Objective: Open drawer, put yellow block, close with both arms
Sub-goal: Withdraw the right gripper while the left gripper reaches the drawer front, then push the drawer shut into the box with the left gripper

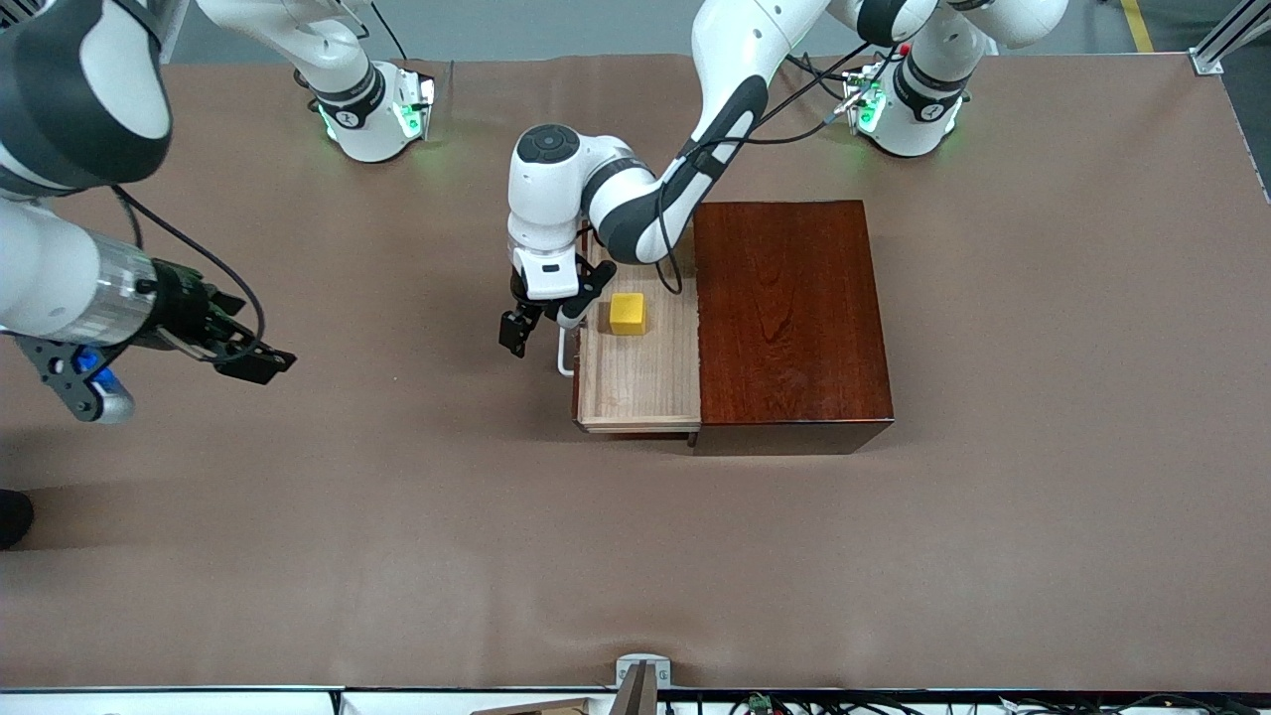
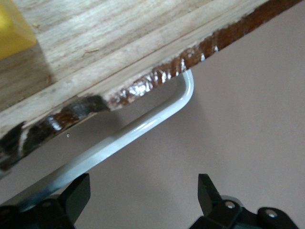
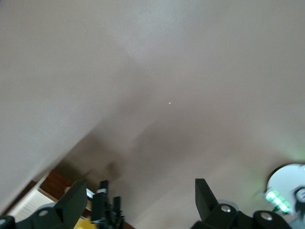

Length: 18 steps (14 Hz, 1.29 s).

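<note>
Pale-wood-lined drawer (image 1: 640, 382): pulled open, white bar handle (image 1: 563, 356).
Small bright yellow cube (image 1: 628, 314): inside drawer.
Left gripper (image 1: 536, 328): fingers apart at handle, empty.
Right gripper (image 1: 248, 356): fingers apart, empty, over brown counter (image 1: 397, 516).

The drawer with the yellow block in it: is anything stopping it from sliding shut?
Nothing visible blocks the drawer. The yellow block sits wholly inside it. The left end effector is open beside the white handle; the right end effector moves over bare table.
</note>
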Each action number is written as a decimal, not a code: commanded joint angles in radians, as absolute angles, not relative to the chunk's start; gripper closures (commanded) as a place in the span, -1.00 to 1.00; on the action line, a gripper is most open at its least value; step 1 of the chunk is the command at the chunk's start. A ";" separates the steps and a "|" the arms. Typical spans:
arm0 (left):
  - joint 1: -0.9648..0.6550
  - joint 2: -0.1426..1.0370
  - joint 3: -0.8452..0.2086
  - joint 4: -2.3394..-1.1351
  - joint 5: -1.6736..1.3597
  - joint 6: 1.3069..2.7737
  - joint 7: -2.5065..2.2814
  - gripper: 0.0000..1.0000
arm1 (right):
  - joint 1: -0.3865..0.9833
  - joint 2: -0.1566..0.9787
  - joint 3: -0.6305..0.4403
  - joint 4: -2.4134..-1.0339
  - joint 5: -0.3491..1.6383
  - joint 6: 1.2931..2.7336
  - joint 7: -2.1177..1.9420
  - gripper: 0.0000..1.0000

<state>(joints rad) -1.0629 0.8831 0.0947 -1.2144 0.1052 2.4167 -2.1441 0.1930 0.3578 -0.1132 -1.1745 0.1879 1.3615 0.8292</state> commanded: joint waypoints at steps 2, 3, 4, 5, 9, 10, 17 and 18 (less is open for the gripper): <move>-1.058 0.859 0.115 -1.192 0.129 2.217 -2.161 -1.00 | 0.101 0.304 -0.094 -1.181 0.164 1.336 0.577 -1.00; -1.055 0.845 0.115 -1.192 0.129 2.171 -2.160 -1.00 | 0.095 0.295 -0.094 -1.181 0.150 1.313 0.533 -1.00; -1.052 0.839 0.114 -1.192 0.129 2.124 -2.158 -1.00 | 0.095 0.291 -0.095 -1.181 0.129 1.296 0.493 -1.00; -1.052 0.839 0.115 -1.192 0.130 2.076 -2.158 -1.00 | 0.094 0.273 -0.094 -1.181 0.102 1.284 0.453 -1.00; -1.049 0.825 0.117 -1.198 0.126 1.920 -2.161 -1.00 | 0.094 0.201 -0.092 -1.215 0.025 1.252 0.272 -1.00; -1.049 0.825 0.118 -1.201 0.127 1.866 -2.163 -1.00 | 0.091 0.181 -0.092 -1.229 0.025 1.244 0.200 -1.00; -1.025 0.825 0.141 -1.206 0.129 1.752 -2.163 -1.00 | 0.078 0.011 -0.091 -1.464 -0.020 1.362 0.111 -1.00; -1.016 0.825 0.141 -1.206 0.130 1.735 -2.161 -1.00 | 0.066 -0.029 -0.092 -1.530 -0.020 1.415 0.047 -1.00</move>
